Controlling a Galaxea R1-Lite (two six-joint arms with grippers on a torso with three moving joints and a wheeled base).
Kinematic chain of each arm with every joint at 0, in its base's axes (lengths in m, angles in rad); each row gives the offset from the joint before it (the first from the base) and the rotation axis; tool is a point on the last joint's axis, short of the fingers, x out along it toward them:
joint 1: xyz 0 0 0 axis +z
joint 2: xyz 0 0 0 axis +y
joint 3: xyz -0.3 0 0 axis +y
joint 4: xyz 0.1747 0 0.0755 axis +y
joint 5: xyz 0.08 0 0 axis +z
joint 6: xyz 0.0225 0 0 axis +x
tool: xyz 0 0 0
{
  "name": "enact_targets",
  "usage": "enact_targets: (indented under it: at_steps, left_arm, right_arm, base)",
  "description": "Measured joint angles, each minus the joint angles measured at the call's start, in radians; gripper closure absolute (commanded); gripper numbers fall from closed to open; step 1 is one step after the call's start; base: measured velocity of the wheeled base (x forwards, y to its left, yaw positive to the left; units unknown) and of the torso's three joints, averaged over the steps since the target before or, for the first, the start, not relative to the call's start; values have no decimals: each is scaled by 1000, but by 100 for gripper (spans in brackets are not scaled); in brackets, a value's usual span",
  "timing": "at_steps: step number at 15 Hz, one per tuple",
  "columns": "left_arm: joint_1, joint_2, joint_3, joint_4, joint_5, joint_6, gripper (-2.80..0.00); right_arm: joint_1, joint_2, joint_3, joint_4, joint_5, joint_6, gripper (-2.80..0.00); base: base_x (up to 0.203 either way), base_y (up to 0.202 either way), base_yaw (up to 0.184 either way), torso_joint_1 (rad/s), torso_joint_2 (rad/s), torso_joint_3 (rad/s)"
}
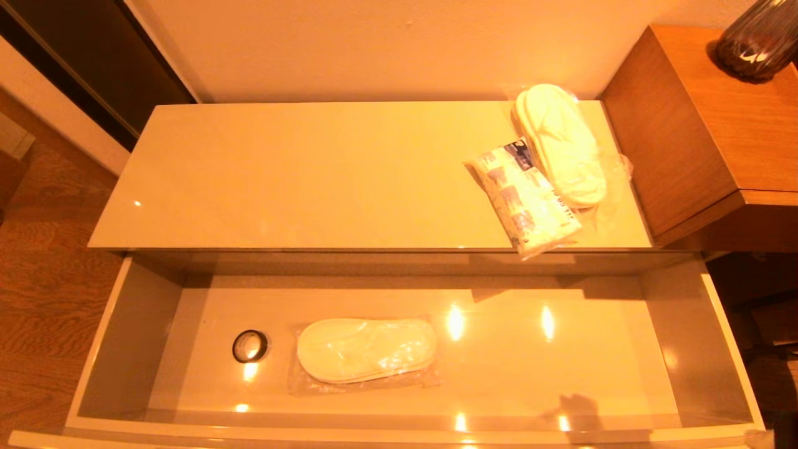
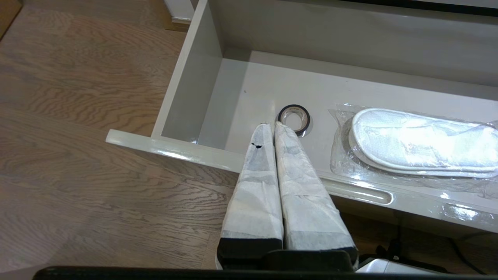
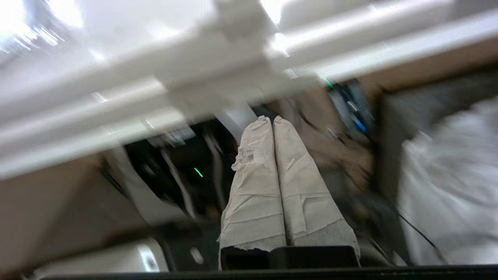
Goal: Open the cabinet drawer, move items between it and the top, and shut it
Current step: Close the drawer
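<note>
Drawer of the low cabinet, wide, shallow, glossy cream-beige (image 1: pixel 711 349), stands pulled fully out toward the robot, so the opening step reads as done.

Nearest: the left tool (image 2: pixel 271 125), wrapped in white tape, hangs just outside the drawer's front lip with both fingers pressed together and holding nothing. The right tool (image 3: pixel 271 119) sits low, below the drawer front, likewise closed on nothing; neither shows in the head view.

Inside the drawer: a small black tape ring (image 1: pixel 250 346) lies flat toward the left end, with a pair of flat white slippers in a clear plastic bag (image 1: pixel 366 350) just beside it, apart.

Farther back, on the cabinet's long glossy cream tabletop (image 1: pixel 299 174), an oblong white packet with blue print (image 1: pixel 525 196) overlaps a second bagged pair of white slippers (image 1: pixel 561 143) at the right end.

Assessment: the transfer is the step in hand. The left tool is lined up with the ring, so it should spread its fingers before descending, straddle the ring's wall, and lift straight up clear of the lip. The bag's slick film may slip.
</note>
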State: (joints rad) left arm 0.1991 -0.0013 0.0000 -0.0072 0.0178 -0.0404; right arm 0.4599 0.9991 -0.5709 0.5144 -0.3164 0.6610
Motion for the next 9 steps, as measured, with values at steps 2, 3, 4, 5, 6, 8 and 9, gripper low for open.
enact_targets:
  at_steps: [2, 3, 4, 5, 6, 8, 9]
  left_arm:
    - [0, 0, 0, 0, 0, 0, 0]
    - [0, 0, 0, 0, 0, 0, 0]
    - [0, 0, 0, 0, 0, 0, 0]
    - [0, 0, 0, 0, 0, 0, 0]
    - [0, 0, 0, 0, 0, 0, 0]
    - [0, 0, 0, 0, 0, 0, 0]
    - [0, 0, 0, 0, 0, 0, 0]
  right_arm:
    - [3, -78, 41, 34, -1, 17, 0]
    - [4, -121, 55, 104, 7, 28, 0]
    - [5, -159, 69, 149, 27, 35, 0]
    - [6, -191, 93, 163, 57, 38, 0]
    - [6, -205, 102, 148, 75, 41, 0]
    - [6, -168, 119, 80, 92, 57, 0]
    - [6, -120, 139, 14, 91, 68, 0]
  base:
    - [0, 0, 0, 0, 0, 0]
    - [0, 0, 0, 0, 0, 0]
    - [0, 0, 0, 0, 0, 0]
    - [0, 0, 0, 0, 0, 0]
    - [0, 0, 0, 0, 0, 0]
    - [0, 0, 0, 0, 0, 0]
    - [0, 0, 0, 0, 0, 0]
